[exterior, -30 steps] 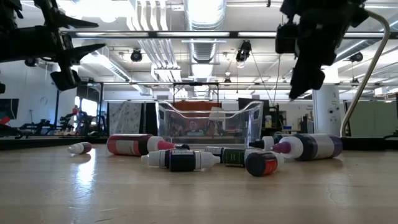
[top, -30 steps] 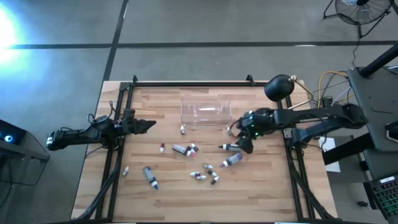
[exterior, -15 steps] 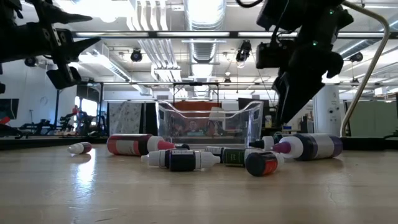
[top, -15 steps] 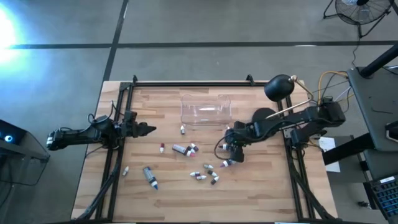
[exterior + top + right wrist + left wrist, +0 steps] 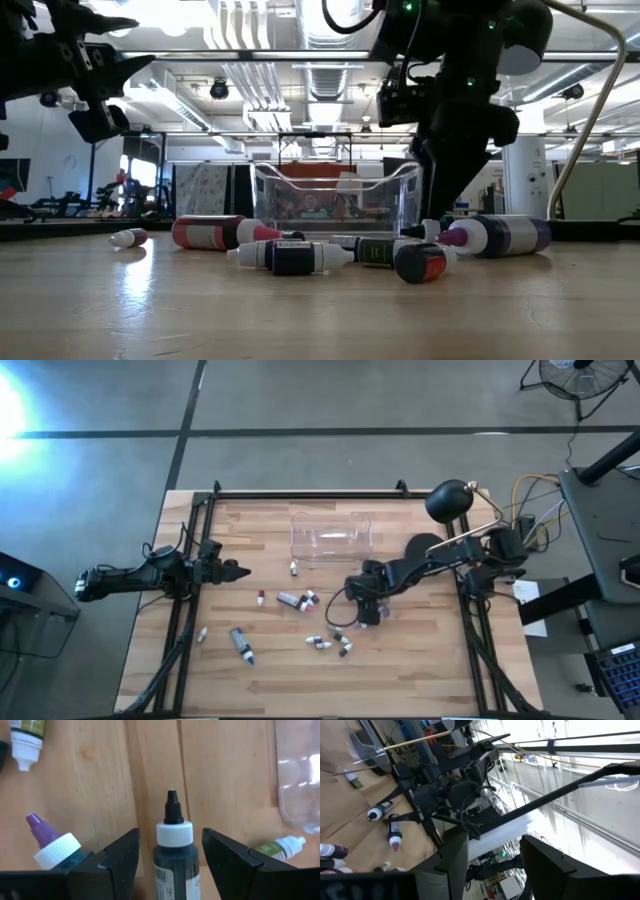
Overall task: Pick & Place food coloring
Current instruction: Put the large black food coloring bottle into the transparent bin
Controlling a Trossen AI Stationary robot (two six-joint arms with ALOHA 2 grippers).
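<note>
Right gripper (image 5: 170, 857) lowered over the scattered food coloring (image 5: 315, 620) near table centre, fingers spread wide, straddling a dark bottle with black tip (image 5: 173, 852); nothing clamped yet. Purple-capped bottle (image 5: 52, 847) just beside one finger, two white-capped greenish bottles (image 5: 277, 847) farther off. Remaining bottles and tubes lying on their sides across the wooden table (image 5: 430, 660), nearer than the clear plastic box (image 5: 331, 536), which looks empty.

Left gripper (image 5: 228, 570) parked over the left edge, fingers parted, holding nothing.

Handling judgement: bottles small and light, hard smooth plastic, round-bodied, so likely to roll or squirt out sideways under an off-centre pinch. Best hold across the labelled body just behind the white collar, not on the tapered tip. Neighbouring purple-capped bottle close enough to be nudged as the fingers come together. Breakage unlikely; caps appear seated.
</note>
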